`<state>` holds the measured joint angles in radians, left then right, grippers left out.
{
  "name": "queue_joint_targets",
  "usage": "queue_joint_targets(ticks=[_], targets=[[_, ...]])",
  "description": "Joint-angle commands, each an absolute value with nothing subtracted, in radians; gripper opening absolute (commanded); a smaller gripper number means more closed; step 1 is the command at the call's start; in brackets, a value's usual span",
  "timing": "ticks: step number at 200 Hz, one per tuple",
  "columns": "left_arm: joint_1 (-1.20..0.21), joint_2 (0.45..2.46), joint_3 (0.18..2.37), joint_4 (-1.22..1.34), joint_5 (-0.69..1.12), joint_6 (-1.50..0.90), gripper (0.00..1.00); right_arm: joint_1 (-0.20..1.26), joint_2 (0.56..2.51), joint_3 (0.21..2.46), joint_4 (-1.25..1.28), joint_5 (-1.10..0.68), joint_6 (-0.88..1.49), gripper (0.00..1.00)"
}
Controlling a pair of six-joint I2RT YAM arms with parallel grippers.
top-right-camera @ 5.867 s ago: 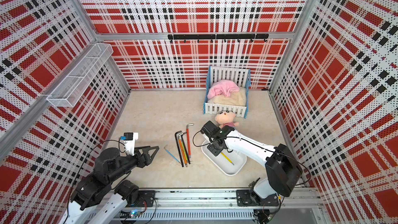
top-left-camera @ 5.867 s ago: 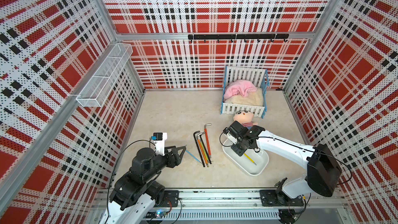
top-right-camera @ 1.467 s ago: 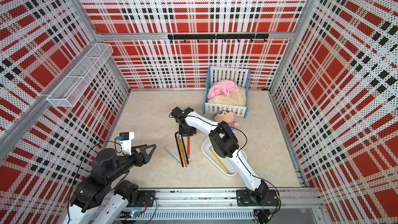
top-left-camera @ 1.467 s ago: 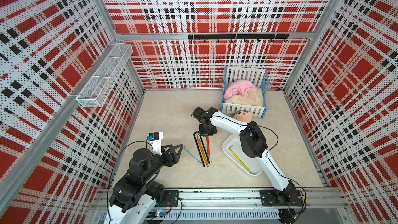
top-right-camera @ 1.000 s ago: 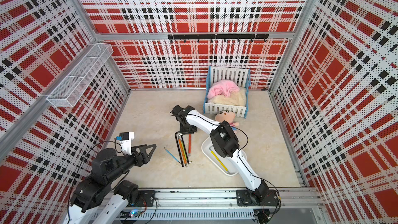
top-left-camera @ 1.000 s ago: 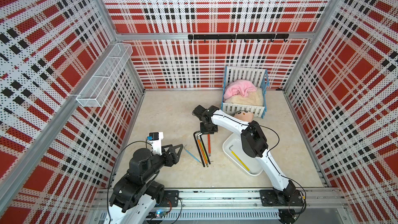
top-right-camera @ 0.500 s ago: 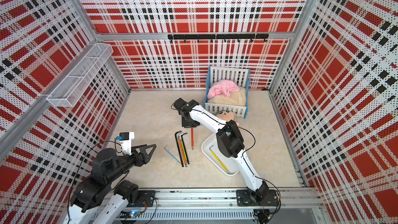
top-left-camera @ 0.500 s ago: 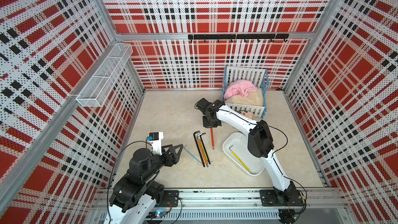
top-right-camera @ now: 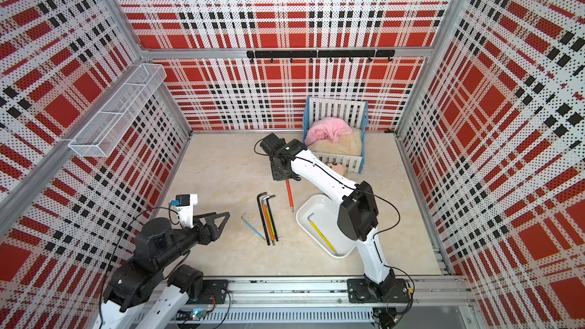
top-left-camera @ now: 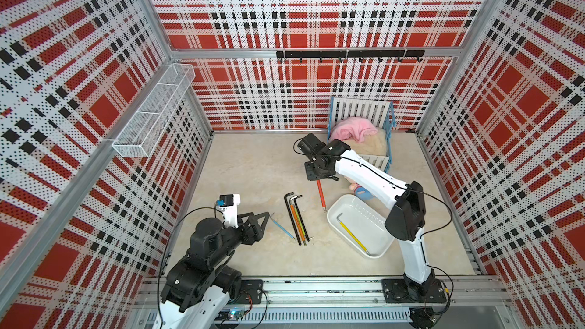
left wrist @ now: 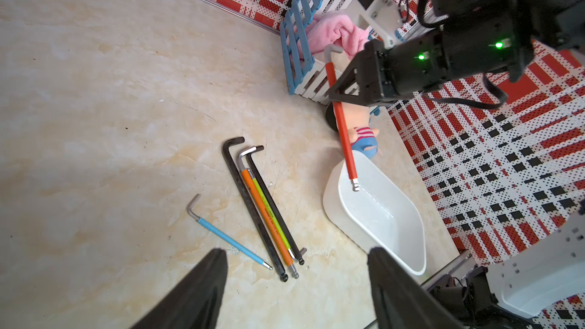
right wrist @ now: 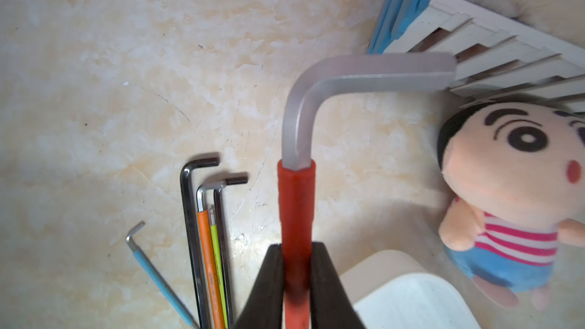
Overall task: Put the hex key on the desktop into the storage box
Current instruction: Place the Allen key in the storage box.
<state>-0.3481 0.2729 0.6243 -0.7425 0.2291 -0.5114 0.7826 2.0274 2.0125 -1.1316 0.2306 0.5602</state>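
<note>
On the desktop (top-left-camera: 253, 166), the storage box (top-left-camera: 330, 216) holds one yellow hex key (top-left-camera: 351, 232). Five keys lie outside it: a bundle of four (top-left-camera: 297, 219) (two black, orange, green) side by side, and a blue key (top-left-camera: 281, 228) just beside them. Judgement: early stage, with one stored, one in transit and five left. The right gripper (right wrist: 296, 267) is clenched on the sleeve of the red hex key (top-left-camera: 321, 196), which is lifted off the desktop with its free end near the box corner. The left gripper (top-left-camera: 262, 219) has its fingers apart and holds nothing, near the blue key.

Bright, even light with soft shadows, with glare inside the storage box (left wrist: 380, 210) — right-wrist foreground blurred.
</note>
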Motion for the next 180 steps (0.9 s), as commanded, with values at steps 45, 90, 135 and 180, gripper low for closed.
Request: queue_joint_targets(ticks=[45, 90, 135, 180], targets=[[-0.340, 0.270, 0.623, -0.744, 0.237, -0.492, 0.76, 0.746, 1.656, 1.600, -0.951, 0.226, 0.291, 0.00], [-0.340, 0.268, 0.623, -0.744, 0.242, -0.490, 0.76, 0.742, 1.472, 1.341, -0.867, 0.212, 0.120, 0.00], [-0.340, 0.270, 0.623, -0.744, 0.247, -0.485, 0.76, 0.742, 1.377, 1.158, -0.834, 0.165, 0.025, 0.00], [-0.339, 0.270, 0.623, -0.744, 0.246, -0.486, 0.76, 0.744, 1.354, 1.049, -0.823, 0.089, -0.029, 0.00]])
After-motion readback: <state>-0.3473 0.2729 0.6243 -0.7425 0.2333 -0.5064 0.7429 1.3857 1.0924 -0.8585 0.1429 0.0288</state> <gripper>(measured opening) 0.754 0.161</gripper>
